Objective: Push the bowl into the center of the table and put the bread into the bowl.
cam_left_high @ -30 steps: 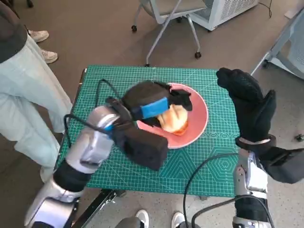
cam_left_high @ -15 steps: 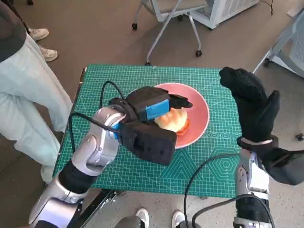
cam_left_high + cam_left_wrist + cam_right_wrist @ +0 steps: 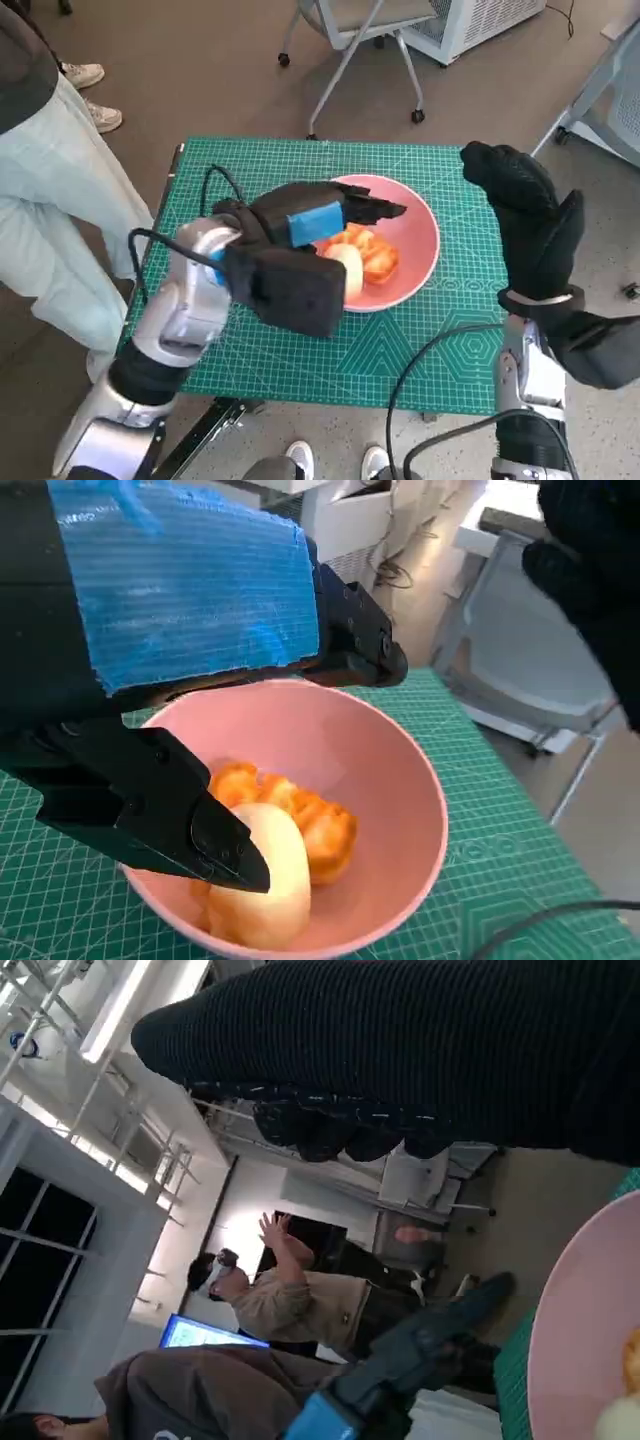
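Observation:
The pink bowl (image 3: 422, 236) stands on the green cutting mat (image 3: 420, 350), a little right of the table's middle. The bread (image 3: 362, 262), orange-brown with a pale end, lies inside it. My left hand (image 3: 315, 215) hovers over the bowl's left side with its fingers apart and holds nothing. In the left wrist view a black finger (image 3: 150, 800) crosses in front of the bread (image 3: 295, 830) inside the bowl (image 3: 400, 780); contact cannot be told. My right hand (image 3: 530, 225) is raised, empty, beside the table's right edge with its glove (image 3: 450, 1050) spread.
A person in pale trousers (image 3: 60, 200) stands close to the table's left side. A chair on casters (image 3: 350, 40) is beyond the far edge, and shoes (image 3: 335, 460) show at the near edge. Another seated person (image 3: 290, 1300) appears in the right wrist view.
My left hand has opened over the bread, which now shows more fully in the bowl. The right hand has stayed almost still.

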Available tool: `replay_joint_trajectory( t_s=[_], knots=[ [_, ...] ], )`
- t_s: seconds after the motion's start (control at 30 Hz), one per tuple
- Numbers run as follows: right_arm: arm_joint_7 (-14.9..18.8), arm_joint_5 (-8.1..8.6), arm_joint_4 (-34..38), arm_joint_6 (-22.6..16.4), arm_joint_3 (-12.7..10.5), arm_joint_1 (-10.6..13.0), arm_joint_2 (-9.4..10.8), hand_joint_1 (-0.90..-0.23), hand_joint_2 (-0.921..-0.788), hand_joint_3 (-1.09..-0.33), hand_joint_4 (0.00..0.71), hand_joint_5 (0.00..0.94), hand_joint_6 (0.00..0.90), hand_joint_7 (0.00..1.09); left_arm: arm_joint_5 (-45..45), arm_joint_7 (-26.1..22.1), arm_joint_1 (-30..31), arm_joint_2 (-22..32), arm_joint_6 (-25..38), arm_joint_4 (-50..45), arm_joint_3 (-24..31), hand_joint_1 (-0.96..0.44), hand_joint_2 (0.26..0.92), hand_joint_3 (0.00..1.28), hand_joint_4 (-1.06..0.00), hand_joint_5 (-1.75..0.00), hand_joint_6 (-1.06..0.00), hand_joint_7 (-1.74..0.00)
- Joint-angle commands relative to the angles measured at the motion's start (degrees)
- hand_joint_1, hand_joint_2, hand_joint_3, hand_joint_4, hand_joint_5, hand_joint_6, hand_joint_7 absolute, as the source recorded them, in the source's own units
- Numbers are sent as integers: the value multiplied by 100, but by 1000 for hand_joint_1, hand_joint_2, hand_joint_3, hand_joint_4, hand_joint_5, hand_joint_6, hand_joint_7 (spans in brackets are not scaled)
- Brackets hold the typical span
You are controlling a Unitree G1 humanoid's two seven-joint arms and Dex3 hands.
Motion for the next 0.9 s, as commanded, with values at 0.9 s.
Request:
replay_joint_trajectory(
  t_s=[0.9],
  knots=[
    [-323, -156, -991, 795, 159, -380, -184, -668, -921, -773, 255, 2, 145, 518, -4228, 1208, 588, -1418, -2676, 1307, 2768, -566, 920, 302, -157, -44, -291, -42]
  ],
)
